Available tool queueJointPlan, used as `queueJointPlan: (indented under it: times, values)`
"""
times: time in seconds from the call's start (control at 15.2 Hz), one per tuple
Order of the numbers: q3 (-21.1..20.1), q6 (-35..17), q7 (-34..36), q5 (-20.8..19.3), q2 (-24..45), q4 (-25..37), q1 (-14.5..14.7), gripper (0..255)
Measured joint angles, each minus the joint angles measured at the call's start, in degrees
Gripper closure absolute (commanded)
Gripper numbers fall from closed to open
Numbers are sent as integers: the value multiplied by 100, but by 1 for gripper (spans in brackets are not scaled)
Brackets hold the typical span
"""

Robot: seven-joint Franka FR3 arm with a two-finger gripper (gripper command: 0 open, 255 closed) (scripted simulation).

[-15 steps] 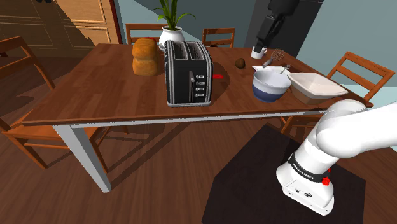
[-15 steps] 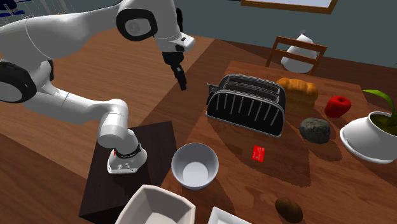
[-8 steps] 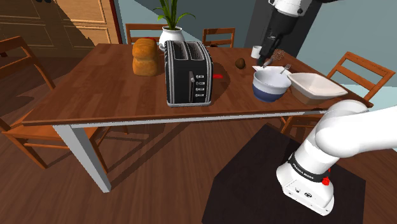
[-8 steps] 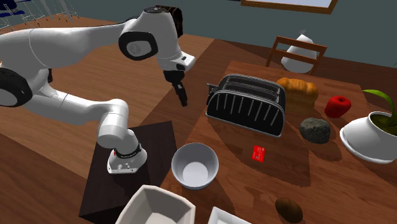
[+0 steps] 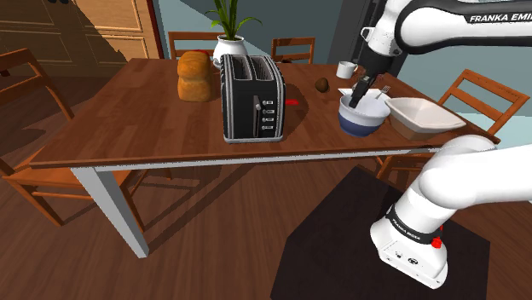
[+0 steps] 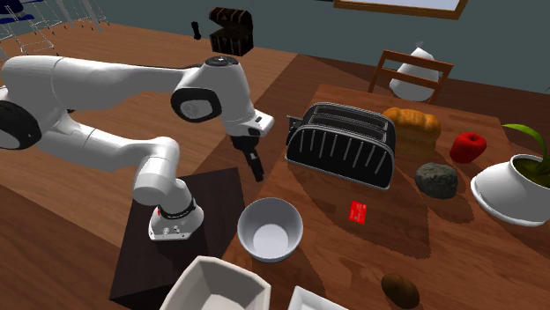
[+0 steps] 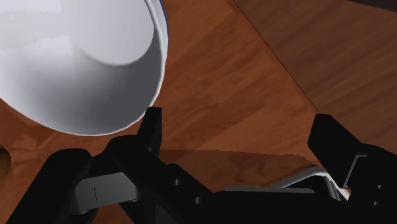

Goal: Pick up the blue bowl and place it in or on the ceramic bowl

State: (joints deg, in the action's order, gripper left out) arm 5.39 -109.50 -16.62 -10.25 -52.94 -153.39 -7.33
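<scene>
Item one, the gripper: we log its two black fingers as spread wide and clasping nothing, with bare wooden table in the gap between them. Item two, the blue bowl, blue on its outer wall and white inside: it stands upright on the table, outside the finger pair. Its rim is just beside the outer face of one fingertip, and we cannot tell whether the two touch. The other finger hangs near the table's edge. In the shoulder view we place the gripper low over the bowl, its fingers pointing down toward the rim. In the second exterior view the gripper sits near the bowl, a gap showing between fingertips and rim. Item three, the white rectangular dish: it stands just beside the bowl, on the bowl's far side from the fingers. Item four, the white mug, well away from the fingers, on the table. Item five, the black toaster, well apart from the fingers, with a small red card between it and the bowl. Item six, the loaf of bread, beyond the toaster from the fingers. Item seven, the red apple and grey stone, side by side, well apart from the fingers. Item eight, the potted plant in its white pot, farther off than the toaster.
</scene>
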Motion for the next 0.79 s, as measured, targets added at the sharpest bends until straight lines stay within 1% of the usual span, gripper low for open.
queueJointPlan:
  times: [0.26, 0.4, 0.53, 0.79]
  values:
    - [280, -593, -261, -470, -23, -524, -288, 0]
    - [472, -1033, -397, -747, 137, -748, -463, 0]
    - [575, -1293, -455, -889, 245, -867, -553, 0]
    - [657, -1706, -429, -1008, 474, -1042, -609, 0]
